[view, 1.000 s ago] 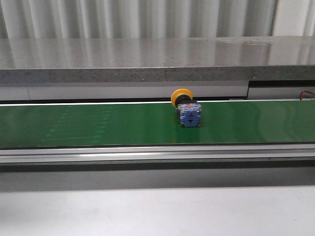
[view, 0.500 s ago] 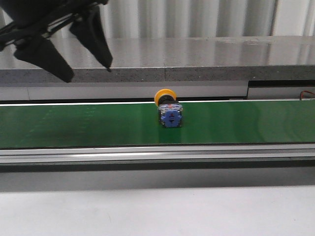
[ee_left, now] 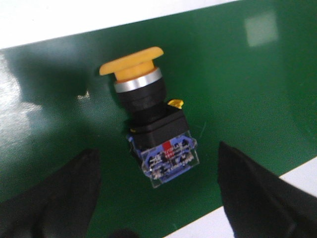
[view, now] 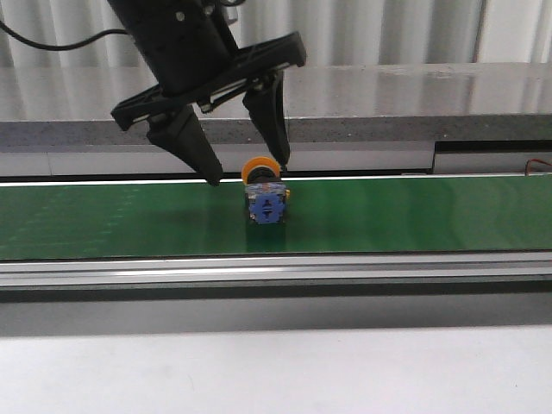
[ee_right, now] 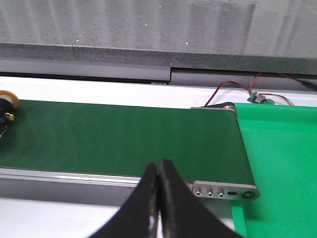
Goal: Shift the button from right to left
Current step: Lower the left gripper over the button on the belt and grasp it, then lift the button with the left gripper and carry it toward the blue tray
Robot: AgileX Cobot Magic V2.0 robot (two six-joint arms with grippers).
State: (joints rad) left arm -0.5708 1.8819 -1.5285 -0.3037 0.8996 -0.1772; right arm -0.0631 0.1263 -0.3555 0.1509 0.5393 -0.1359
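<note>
The button (view: 266,197) lies on its side on the green conveyor belt (view: 414,216), its yellow-orange cap toward the back and its blue contact block toward the front. My left gripper (view: 250,172) hangs open just above it, one finger on each side, not touching it. In the left wrist view the button (ee_left: 151,124) lies between the two black fingers (ee_left: 247,188), with gaps on both sides. My right gripper (ee_right: 158,171) is shut and empty, off at the belt's right end. The button's cap shows at the edge of the right wrist view (ee_right: 7,101).
A grey stone ledge (view: 362,103) runs behind the belt. A metal rail (view: 345,272) borders the belt in front, with a pale table surface (view: 276,371) below. In the right wrist view the belt's end roller plate (ee_right: 225,191), wires (ee_right: 237,89) and a bright green mat (ee_right: 282,163) show.
The button has travelled left along the belt. My left gripper has come into view from the upper left and dropped down over the button, jaws open.
</note>
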